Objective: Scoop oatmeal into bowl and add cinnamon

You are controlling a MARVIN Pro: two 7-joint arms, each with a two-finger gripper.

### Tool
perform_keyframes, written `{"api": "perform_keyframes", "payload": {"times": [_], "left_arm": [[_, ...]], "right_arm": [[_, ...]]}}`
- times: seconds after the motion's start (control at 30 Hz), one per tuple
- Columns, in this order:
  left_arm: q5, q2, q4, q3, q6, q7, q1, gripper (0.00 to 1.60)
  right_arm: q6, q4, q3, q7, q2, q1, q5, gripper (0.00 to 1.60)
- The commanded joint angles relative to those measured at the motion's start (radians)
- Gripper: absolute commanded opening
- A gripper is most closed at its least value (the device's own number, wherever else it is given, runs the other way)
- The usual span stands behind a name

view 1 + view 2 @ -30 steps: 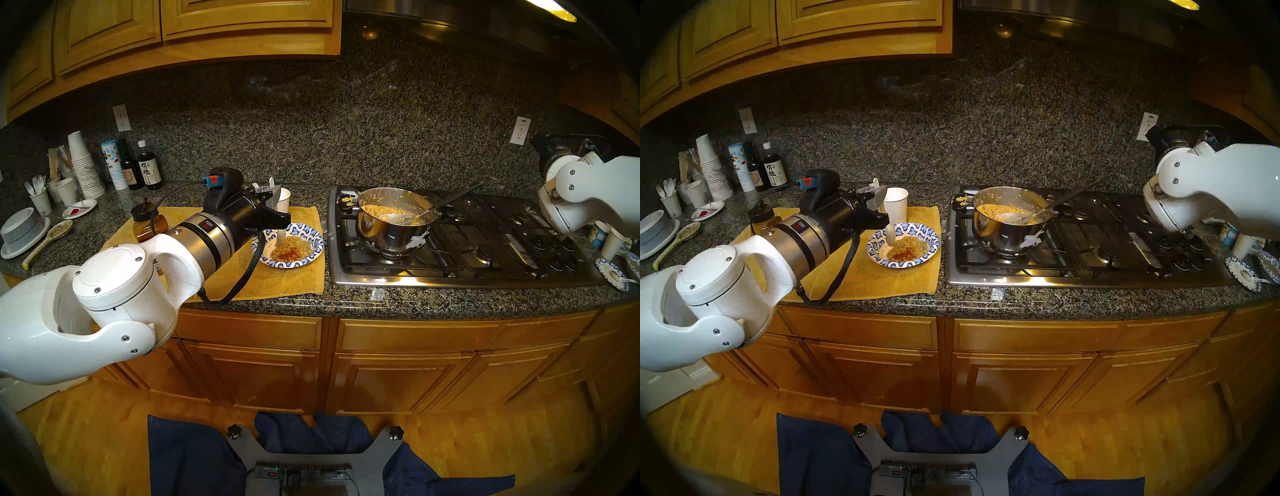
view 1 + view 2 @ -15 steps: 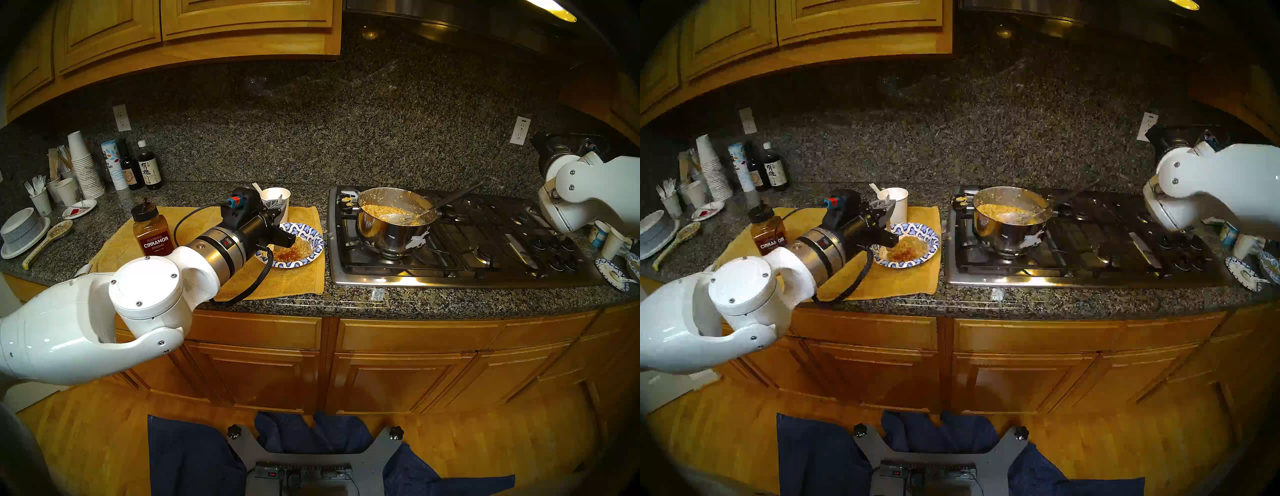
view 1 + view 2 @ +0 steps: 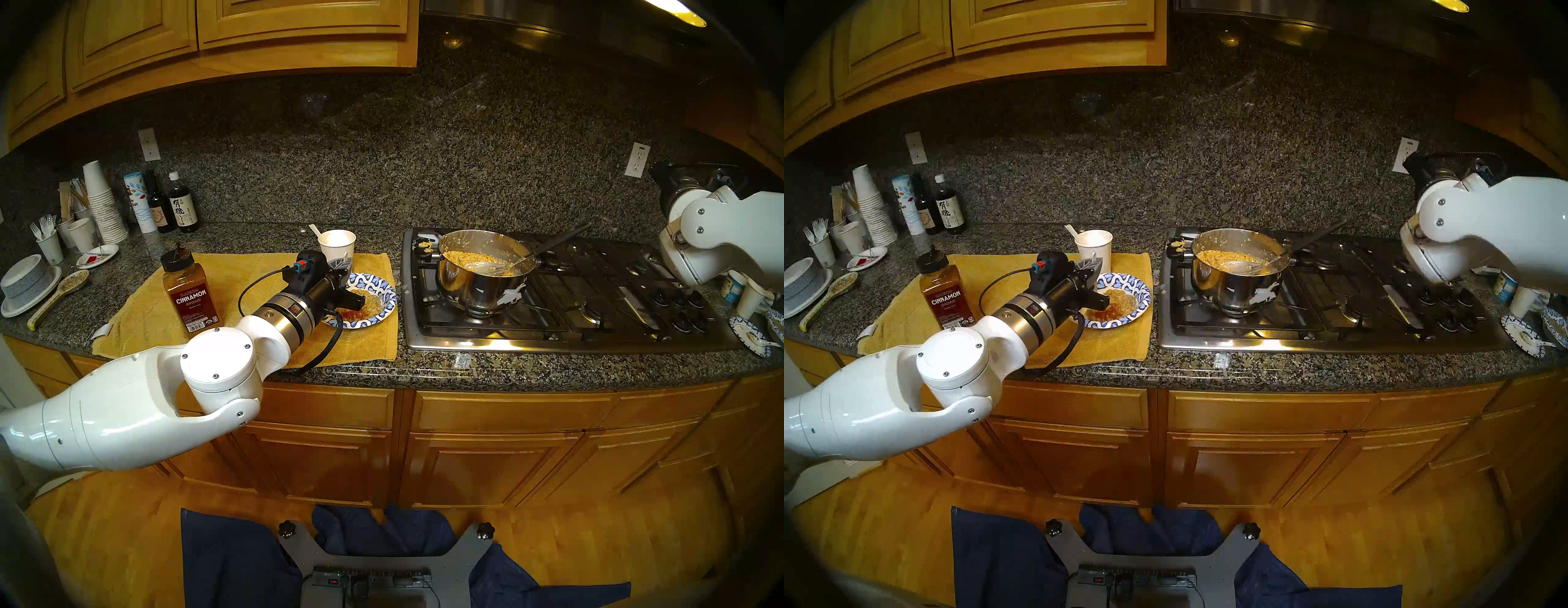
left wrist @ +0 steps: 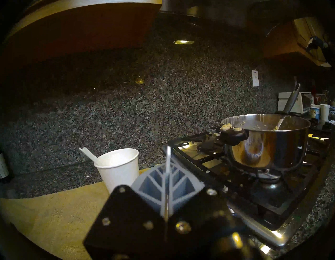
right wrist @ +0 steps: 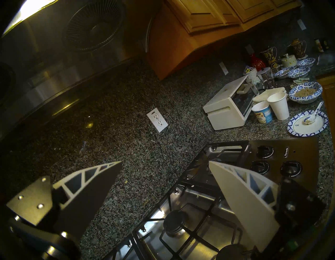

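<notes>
You see the countertop [image 3: 509,369] carrying a yellow towel [image 3: 254,335]; on it the cinnamon jar [image 3: 191,293] stands upright, left of the paper bowl [image 3: 382,293] of oatmeal [image 3: 373,302]. Left fingers [image 4: 174,188] are clamped on a white utensil handle [image 4: 168,163] over the bowl; right fingers [image 5: 241,199] spread apart

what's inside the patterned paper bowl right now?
The bowl holds tan oatmeal with a red-brown cinnamon patch at its near edge. The left gripper, its jaws shut on a white spoon handle, covers the bowl's left part, so the spoon's tip is hidden.
</notes>
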State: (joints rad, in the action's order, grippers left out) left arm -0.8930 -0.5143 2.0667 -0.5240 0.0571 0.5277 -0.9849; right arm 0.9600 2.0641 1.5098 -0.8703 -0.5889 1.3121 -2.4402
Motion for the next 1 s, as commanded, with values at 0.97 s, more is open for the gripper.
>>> {"api": "perform_keyframes", "payload": {"times": [0.97], "left_arm": [[0.098,-0.109,0.002,0.026,-0.195,0.068,0.058,0.62]], "right_arm": [[0.000,-0.006,-0.032,-0.100,0.014,0.024,0.052,1.60]]}}
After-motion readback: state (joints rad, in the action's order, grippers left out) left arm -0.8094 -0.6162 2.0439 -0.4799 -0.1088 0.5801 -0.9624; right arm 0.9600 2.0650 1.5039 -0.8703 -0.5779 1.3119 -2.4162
